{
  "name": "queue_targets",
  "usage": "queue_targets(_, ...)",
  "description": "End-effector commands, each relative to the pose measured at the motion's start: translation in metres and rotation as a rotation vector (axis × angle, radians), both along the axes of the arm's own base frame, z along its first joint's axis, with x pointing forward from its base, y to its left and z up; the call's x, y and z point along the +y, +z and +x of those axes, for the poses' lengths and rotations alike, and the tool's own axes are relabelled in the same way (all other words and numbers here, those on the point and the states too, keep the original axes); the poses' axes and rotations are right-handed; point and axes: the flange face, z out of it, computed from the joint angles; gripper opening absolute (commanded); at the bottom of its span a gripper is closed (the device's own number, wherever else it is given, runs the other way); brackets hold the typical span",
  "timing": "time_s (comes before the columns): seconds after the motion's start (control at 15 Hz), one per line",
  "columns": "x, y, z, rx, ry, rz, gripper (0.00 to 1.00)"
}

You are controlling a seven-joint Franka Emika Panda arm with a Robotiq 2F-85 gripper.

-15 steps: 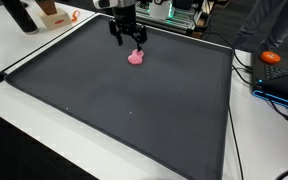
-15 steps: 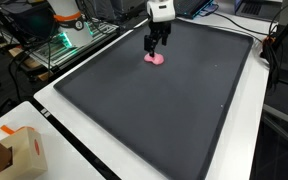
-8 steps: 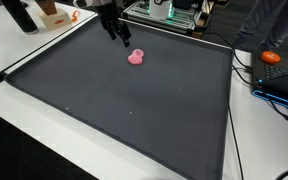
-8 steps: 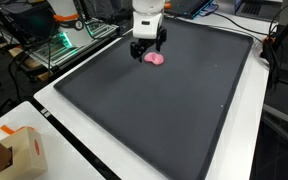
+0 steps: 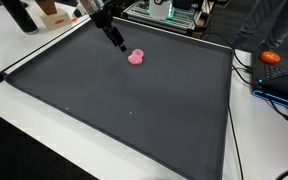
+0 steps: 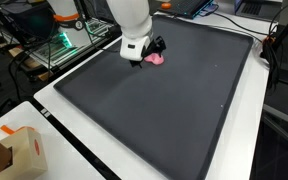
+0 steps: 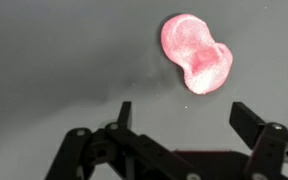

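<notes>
Claw [image 7: 184,118] released, empty. Pink blob [image 7: 196,52] at its 12 o'clock, apart; claw half-hides the blob [image 6: 158,60] in an exterior view.

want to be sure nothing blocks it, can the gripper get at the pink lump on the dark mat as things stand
Probably yes. The gripper hangs open just beside the pink lump, which lies alone on the dark mat; nothing stands between them.

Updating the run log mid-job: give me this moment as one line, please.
gripper: open, empty | pink peanut-shaped lump: lying on dark grey mat, just ahead of the jaws, not touched | held: nothing
</notes>
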Motion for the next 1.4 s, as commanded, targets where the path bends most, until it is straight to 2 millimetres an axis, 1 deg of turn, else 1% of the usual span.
queue_targets(0.0,-0.013,-0.016,-0.008,-0.020,-0.026,0.088,1.00)
queue_targets(0.27,-0.021,-0.028,-0.013,-0.026,-0.039,0.132,1.00)
queue_targets(0.67,-0.023,-0.038,-0.020,-0.023,-0.036,0.165,1.00)
queue_targets(1.0,-0.005,-0.029,-0.012,-0.029,0.021,0.143,1.00)
queue_targets(1.33,0.027,-0.014,-0.001,-0.037,0.116,0.102,1.00)
